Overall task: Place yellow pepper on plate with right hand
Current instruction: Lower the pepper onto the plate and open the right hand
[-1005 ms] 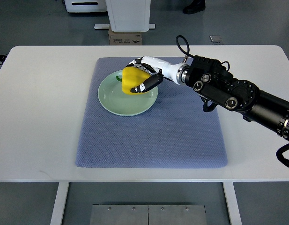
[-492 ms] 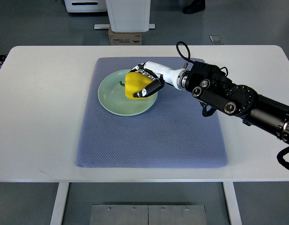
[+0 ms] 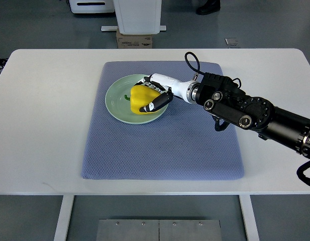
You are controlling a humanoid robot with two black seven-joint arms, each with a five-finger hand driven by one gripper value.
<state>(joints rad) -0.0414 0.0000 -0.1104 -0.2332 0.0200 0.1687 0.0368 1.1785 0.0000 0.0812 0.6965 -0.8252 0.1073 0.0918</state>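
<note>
A yellow pepper [image 3: 140, 94] with a green stem lies on the pale green plate [image 3: 116, 104], toward its right half. My right hand [image 3: 153, 95] reaches in from the right and wraps the pepper's right side, its fingers curled around it from above and its dark thumb below. The black forearm [image 3: 245, 110] stretches away to the right edge. The plate rests on the upper left part of the blue-grey mat [image 3: 165, 145]. No left arm shows.
The mat lies on a white table [image 3: 39, 115]. Beyond the table's far edge stand a white pedestal [image 3: 138, 15] and a cardboard box [image 3: 134, 39] on the floor.
The right hand has lowered the pepper slightly left and down onto the plate, and the forearm has shifted a little left with it. Its fingers still wrap the pepper.
</note>
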